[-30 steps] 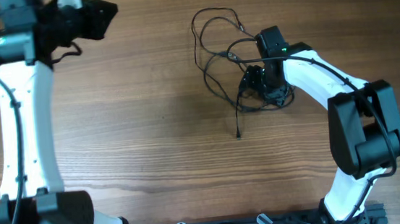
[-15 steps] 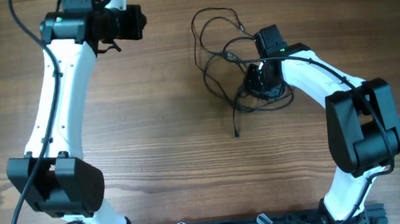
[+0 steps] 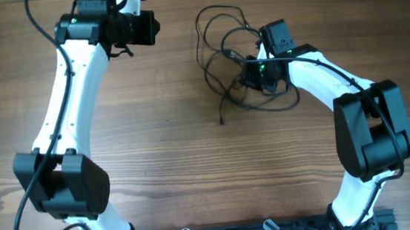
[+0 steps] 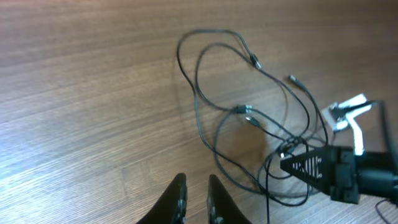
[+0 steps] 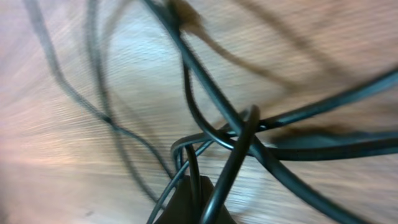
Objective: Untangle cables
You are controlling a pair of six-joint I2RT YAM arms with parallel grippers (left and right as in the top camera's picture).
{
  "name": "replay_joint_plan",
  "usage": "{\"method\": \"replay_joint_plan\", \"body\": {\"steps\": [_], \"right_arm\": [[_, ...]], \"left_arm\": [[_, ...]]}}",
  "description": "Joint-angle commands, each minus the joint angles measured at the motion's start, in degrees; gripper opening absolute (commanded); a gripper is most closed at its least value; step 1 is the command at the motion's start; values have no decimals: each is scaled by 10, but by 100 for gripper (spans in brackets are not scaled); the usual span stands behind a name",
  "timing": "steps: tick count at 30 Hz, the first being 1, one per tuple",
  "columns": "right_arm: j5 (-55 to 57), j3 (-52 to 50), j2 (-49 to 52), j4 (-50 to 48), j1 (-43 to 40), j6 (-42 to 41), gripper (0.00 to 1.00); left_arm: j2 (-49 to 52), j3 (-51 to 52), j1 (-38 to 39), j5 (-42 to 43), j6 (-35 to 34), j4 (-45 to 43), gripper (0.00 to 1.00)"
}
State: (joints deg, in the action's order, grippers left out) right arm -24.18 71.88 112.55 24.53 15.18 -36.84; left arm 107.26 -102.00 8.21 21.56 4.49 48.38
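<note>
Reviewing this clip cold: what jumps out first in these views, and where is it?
The loose tangle of thin black cables stands out first, lying on the far side of the wooden table, a little right of centre. The right hand sits inside that tangle with strands gathered at its fingers. The left hand hangs off to the tangle's left, holding nothing.

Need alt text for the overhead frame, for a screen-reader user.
Thin black cables lie tangled on a wooden table, with the right end effector down in the tangle's right side. The left end effector hangs over bare wood to the left, apart from the cables.
</note>
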Motion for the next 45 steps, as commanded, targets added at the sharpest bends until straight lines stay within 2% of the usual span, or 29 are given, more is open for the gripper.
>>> {"method": "replay_joint_plan", "body": {"steps": [1,4,10,20,25,32,33,35,41,45], "right_arm": [[-98,51,4,-31,1,30,4],[-137,77,-6,-57,0,52,5],[-176,109,-37,-61,-26,60,5],[-296,115,-77,-106,-67,48,5],[-319,115,-92,-133,-70,24,5],[-344,115,-99,-166,-70,-7,4],[-345,115,-99,-166,-70,-7,5],[-355,115,-99,-169,-70,-8,5],[-382,115,-100,-179,-68,-13,5],[-394,115,-101,-181,-64,-16,5]], "left_arm": [[17,20,0,72,61,-4,15],[17,28,-1,106,89,-6,15],[21,28,-2,106,101,-10,14],[42,28,-2,172,134,-10,14],[71,28,-2,281,179,2,15],[95,28,-2,351,188,3,19],[96,28,-2,368,191,3,20],[96,28,-2,398,191,-2,31],[96,28,-2,400,191,-7,56],[96,28,-1,402,191,-11,59]]}}
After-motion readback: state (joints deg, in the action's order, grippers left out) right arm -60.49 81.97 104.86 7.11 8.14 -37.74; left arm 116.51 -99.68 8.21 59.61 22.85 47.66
